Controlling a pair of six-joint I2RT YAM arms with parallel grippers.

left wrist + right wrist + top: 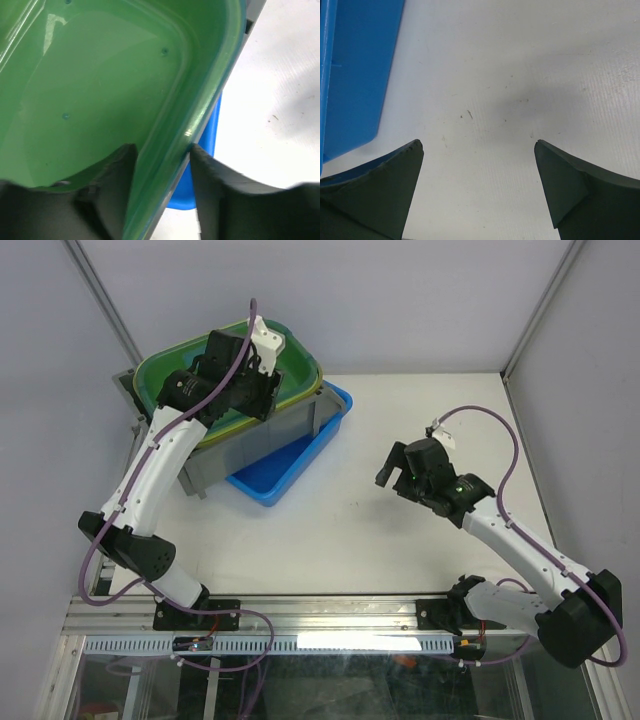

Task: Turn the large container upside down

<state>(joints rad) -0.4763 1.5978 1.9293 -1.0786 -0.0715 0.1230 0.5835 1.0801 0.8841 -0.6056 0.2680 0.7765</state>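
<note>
Top external view: found the large container point(258, 440) at the far left of the worktop point(400, 410). Grey, rectangular, with straight ribbed walls; sat open side up, with a green tub point(165, 365) nested inside and filling its mouth. Had its right side over a blue tub point(290, 465) partly beneath it. Reached over the green tub with the left hand point(250, 350), but hid the fingertips under the wrist from this angle. Held the right hand point(395, 465) well apart on the right, above bare worktop, touching nothing.

Left wrist view: gave what the overhead one could not. Set the left hand point(162, 150) astride the green tub's right rim, one finger inside the tub and the other outside, both looking right up against the wall. Could not tell whether already pinching it or merely flanking it. Showed only a thin grey strip of the large container point(248, 17) past the rim, and blue below.

Right wrist view: showed the right hand point(479, 150) spread wide, nothing between the fingers, over speckled white worktop, with the blue tub's corner point(355, 75) at the left.
</note>
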